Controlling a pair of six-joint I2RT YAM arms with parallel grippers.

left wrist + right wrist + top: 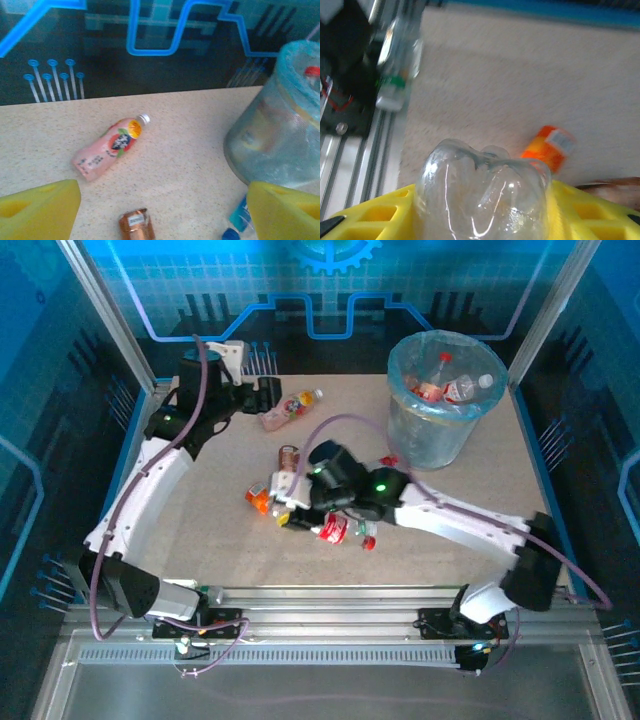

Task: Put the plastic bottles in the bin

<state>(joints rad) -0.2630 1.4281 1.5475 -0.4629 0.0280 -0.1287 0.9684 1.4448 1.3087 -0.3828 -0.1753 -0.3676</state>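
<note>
Right tool [482, 220] squeezes a clear bottle [480, 180]; left tool [162, 206] stands open, with a pink bottle [107, 147] ahead of it.

The clear bottle sits between the right tool's two yellow fingers [592, 212]. It touches both, and its bumpy bottom faces the camera. Just past it, an orange bottle [550, 147] lies on the surface [190, 165]. Farther off, the left tool's yellow fingers [37, 212] are wide apart and hold nothing. A brown bottle [136, 226] lies on the surface under the gap between them. The pink bottle lies on its side ahead of the left tool, a bit to the left. It is well apart from both fingers, and its cap points away. The bin [440, 435] stands at the far right of the surface, with a few bottles [447, 387] inside.
</note>
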